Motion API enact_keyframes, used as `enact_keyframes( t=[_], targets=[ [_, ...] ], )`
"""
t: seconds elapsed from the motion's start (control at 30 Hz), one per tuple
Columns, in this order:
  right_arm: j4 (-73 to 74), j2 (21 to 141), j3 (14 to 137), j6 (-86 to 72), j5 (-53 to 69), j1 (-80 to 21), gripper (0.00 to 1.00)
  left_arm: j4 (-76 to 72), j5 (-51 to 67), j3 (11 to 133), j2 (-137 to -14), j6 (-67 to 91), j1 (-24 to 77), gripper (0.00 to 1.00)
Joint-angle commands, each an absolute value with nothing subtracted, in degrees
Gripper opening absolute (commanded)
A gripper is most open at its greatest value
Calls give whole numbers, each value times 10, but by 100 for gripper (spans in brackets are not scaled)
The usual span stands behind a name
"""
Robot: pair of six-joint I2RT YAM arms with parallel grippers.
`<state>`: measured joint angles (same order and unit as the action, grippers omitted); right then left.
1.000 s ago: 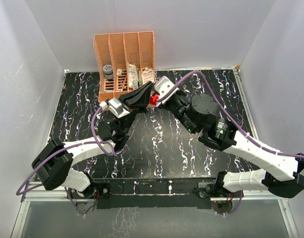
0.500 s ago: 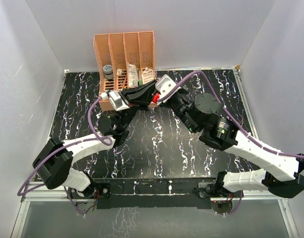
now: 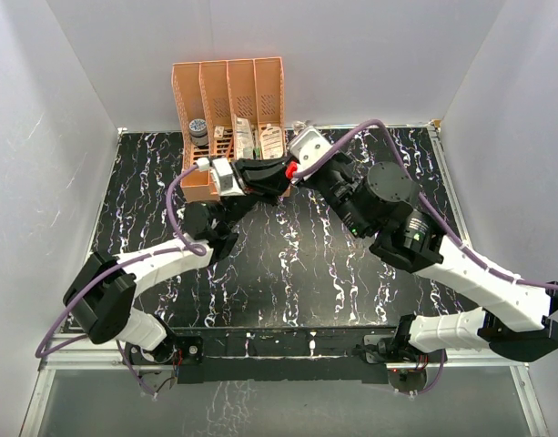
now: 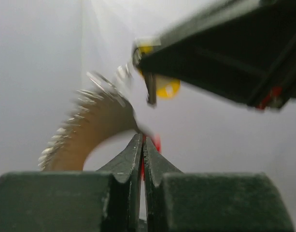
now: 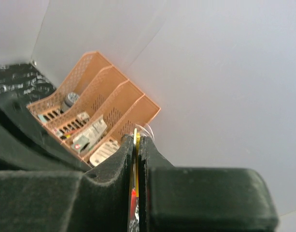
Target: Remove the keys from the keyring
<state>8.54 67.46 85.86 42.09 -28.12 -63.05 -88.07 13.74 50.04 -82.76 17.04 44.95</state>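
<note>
Both grippers meet in the air in front of the orange rack. My left gripper is shut on the edge of the red-and-white tag of the keyring. A broad, ribbed curve shows blurred above the left jaws. My right gripper is shut on a yellow-gold key, with the ring curving just past its tips. In the left wrist view the right gripper's dark fingers fill the upper right. How many keys hang on the ring cannot be told.
The orange four-slot rack stands against the back wall just behind the grippers, holding a small jar and white packets. White walls close off the black marbled table on three sides.
The right gripper has risen and the left has moved to the right, still joined at the keyring. The left gripper has swung to point rightward.
</note>
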Motion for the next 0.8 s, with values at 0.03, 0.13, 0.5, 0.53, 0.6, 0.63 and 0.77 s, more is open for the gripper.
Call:
enact_keyframes(
  t=[0.03, 0.13, 0.5, 0.53, 0.6, 0.63, 0.77],
  targets=[
    [-12, 659, 906, 423, -262, -635, 0, -823, 218, 502, -835, 182, 453, 0],
    [-13, 658, 898, 424, -267, -635, 0, -835, 200, 487, -825, 183, 452, 0],
    [-37, 633, 868, 430, -269, -635, 0, -818, 94, 420, -680, 84, 452, 2],
    [-39, 632, 867, 430, -269, -635, 0, -804, 82, 420, -665, 72, 452, 3],
    [-41, 629, 864, 430, -267, -635, 0, -777, 50, 422, -640, 43, 451, 5],
    [-41, 629, 863, 430, -266, -635, 0, -765, 28, 426, -630, 26, 452, 7],
    [-34, 627, 867, 422, -249, -635, 0, -744, -40, 455, -625, -64, 452, 10]
  ],
)
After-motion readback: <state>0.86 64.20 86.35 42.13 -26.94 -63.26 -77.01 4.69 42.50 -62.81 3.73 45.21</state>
